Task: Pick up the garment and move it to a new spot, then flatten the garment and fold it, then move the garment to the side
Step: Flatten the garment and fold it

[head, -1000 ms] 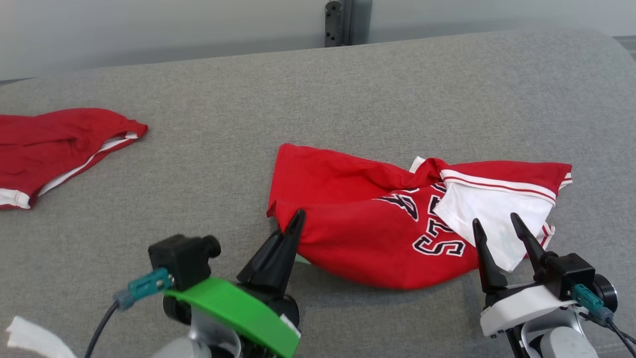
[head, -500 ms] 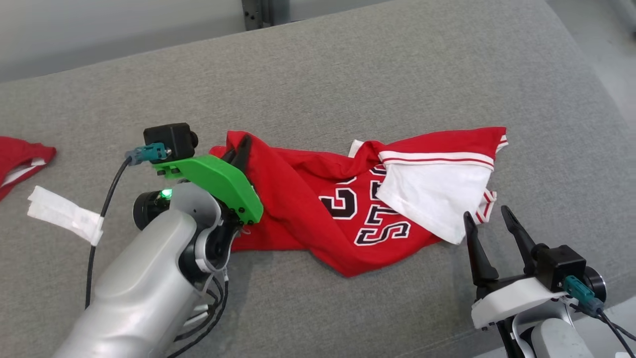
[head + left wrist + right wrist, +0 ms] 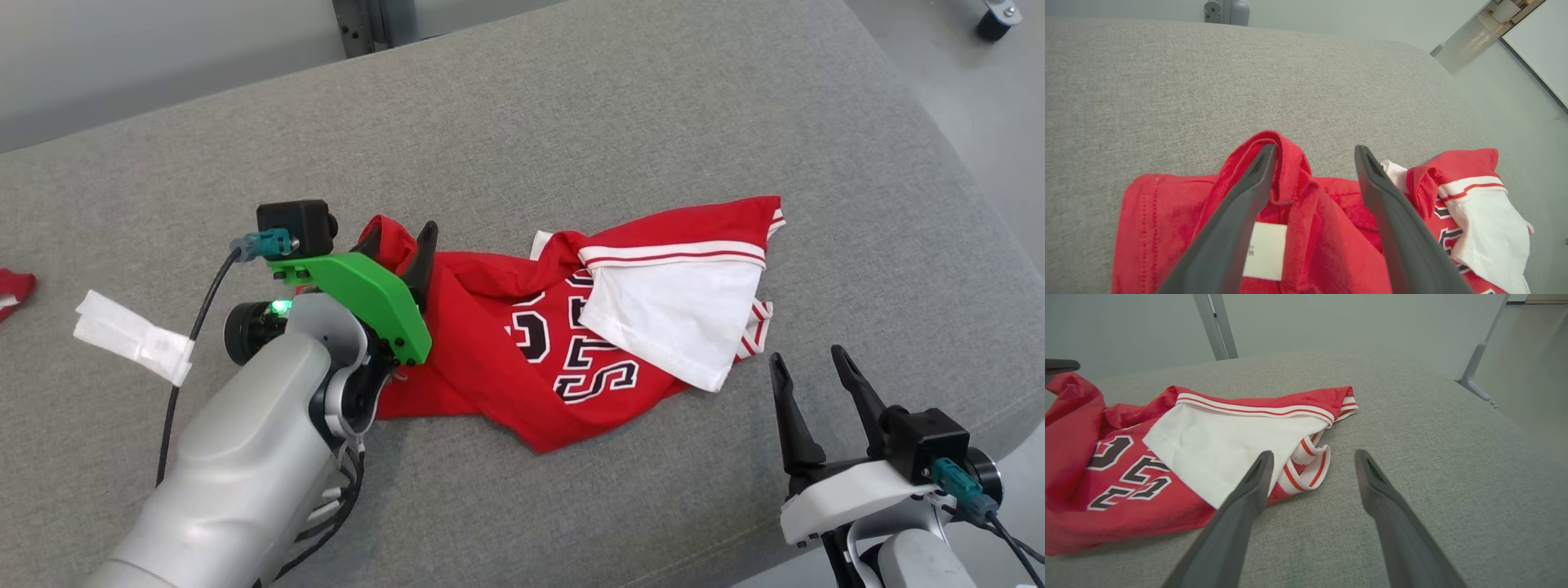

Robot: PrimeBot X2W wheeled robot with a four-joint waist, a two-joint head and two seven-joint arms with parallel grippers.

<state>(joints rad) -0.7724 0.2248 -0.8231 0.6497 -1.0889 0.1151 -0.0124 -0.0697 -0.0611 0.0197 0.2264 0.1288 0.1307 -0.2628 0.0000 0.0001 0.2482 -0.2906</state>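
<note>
The garment (image 3: 490, 343) is a red jersey with black-and-white numbers and a white panel, lying crumpled on the grey cushion (image 3: 571, 122). My left gripper (image 3: 400, 237) is over its left end, jaws open. A raised fold of red cloth (image 3: 1286, 163) leans against the left finger (image 3: 1249, 188), and a white label (image 3: 1265, 249) shows below. My right gripper (image 3: 807, 357) hovers open near the garment's right end, just short of the white panel (image 3: 1220, 449), with nothing between its fingers.
A strip of white tape (image 3: 131, 339) lies left of my left arm. Another red cloth (image 3: 12, 287) peeks in at the far left edge. The cushion's rounded edge drops to the floor (image 3: 963, 106) on the right. A metal post (image 3: 359, 24) stands behind.
The head camera has swung right, shifting the scene left. My left arm reached forward onto the garment's left end, and its jaws have opened from shut. The right gripper stayed open.
</note>
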